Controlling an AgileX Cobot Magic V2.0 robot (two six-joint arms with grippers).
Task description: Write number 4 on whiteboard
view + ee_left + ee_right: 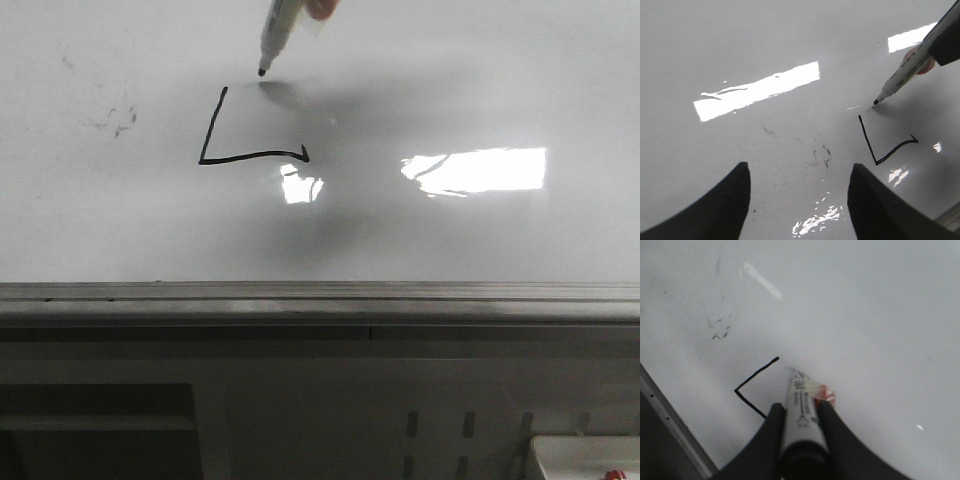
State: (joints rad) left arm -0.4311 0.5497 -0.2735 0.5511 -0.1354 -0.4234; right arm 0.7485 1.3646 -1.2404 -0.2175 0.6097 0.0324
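The whiteboard [480, 90] fills the upper part of the front view. On it are two black strokes of the number 4 [212, 126]: a slanted left stroke and a horizontal bar that ends in a small hook. The strokes also show in the left wrist view [867, 140] and the right wrist view [757, 373]. My right gripper [801, 407] is shut on a white marker [800, 412]. The marker's black tip [262, 71] hangs close to the board, just beyond and right of the slanted stroke's top; I cannot tell whether it touches. My left gripper [799, 165] hovers open over bare board, left of the strokes.
Faint grey smudge marks [115, 120] lie left of the strokes. A bright light patch [480, 170] reflects on the right of the board. The grey metal edge strip [320, 293] runs along the board's near side. Below it, at the bottom right, a white box corner [585, 460] shows.
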